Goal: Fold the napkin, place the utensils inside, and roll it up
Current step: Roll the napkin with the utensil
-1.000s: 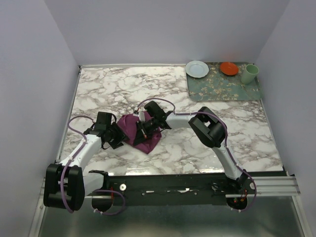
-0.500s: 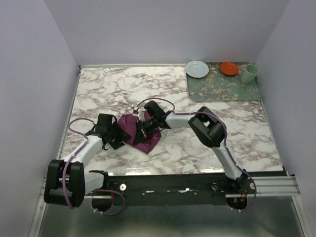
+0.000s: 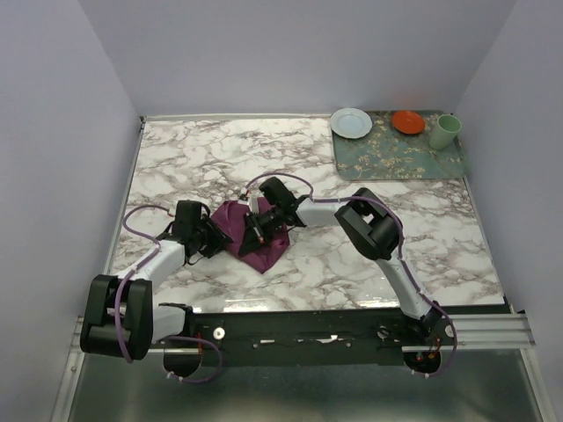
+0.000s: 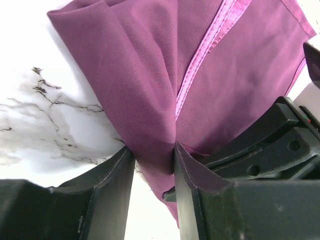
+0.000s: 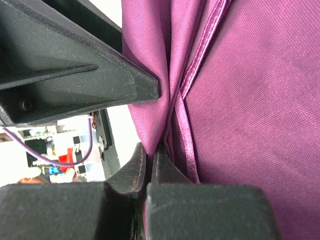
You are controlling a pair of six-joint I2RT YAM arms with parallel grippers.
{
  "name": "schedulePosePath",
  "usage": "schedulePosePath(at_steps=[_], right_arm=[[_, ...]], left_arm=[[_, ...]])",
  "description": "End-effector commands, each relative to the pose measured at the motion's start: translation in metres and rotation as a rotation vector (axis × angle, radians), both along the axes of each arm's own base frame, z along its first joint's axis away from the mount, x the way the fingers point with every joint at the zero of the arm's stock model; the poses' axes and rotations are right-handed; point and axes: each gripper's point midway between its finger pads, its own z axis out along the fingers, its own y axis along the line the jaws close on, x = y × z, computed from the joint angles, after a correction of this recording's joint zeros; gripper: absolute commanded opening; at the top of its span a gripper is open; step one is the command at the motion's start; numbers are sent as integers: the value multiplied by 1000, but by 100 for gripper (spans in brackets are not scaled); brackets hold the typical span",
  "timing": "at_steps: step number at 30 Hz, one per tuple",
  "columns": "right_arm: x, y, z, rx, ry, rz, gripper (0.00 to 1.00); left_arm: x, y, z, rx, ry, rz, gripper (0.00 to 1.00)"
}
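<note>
As right gripper [image 5: 150, 149] pinches napkin [image 5: 240, 100], mat [image 3: 396, 156] beyond

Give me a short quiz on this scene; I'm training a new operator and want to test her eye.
1. True or false: a knife lies in plain view on top of the napkin.
2. What stands on the green floral mat? A) a pale plate at its corner, an orange dish and a green cup; B) a fork and a spoon; C) a folded towel.
3. Which has napkin cloth between its fingers: the left hand, the right hand, or both?
Key: 1 false, no view shows a knife. 2 A. 3 both; each pinches a fold.
</note>
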Motion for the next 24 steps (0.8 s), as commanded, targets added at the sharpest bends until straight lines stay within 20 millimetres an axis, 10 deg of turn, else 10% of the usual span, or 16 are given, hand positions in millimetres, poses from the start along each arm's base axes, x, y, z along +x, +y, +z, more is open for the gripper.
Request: schedulePosePath(at_steps=[1, 10, 16, 20, 24], right_arm=[[-13, -17, -46, -81, 39, 42, 0], [-6, -17, -40, -73, -35, 82, 0], [-5, -14, -35, -50, -48, 112, 1], [-7, -14, -34, -46, -22, 114, 1], [-6, -9, -27, -26, 2, 90, 1]], left_arm=[[-11, 27, -24, 163, 54, -1, 43], [3, 21, -13, 163, 34, -47, 2], [1, 17, -11, 139, 64, -41, 0], [-3, 16, -15, 115, 99, -6, 39], [-4, 13, -19, 90, 128, 26, 48]])
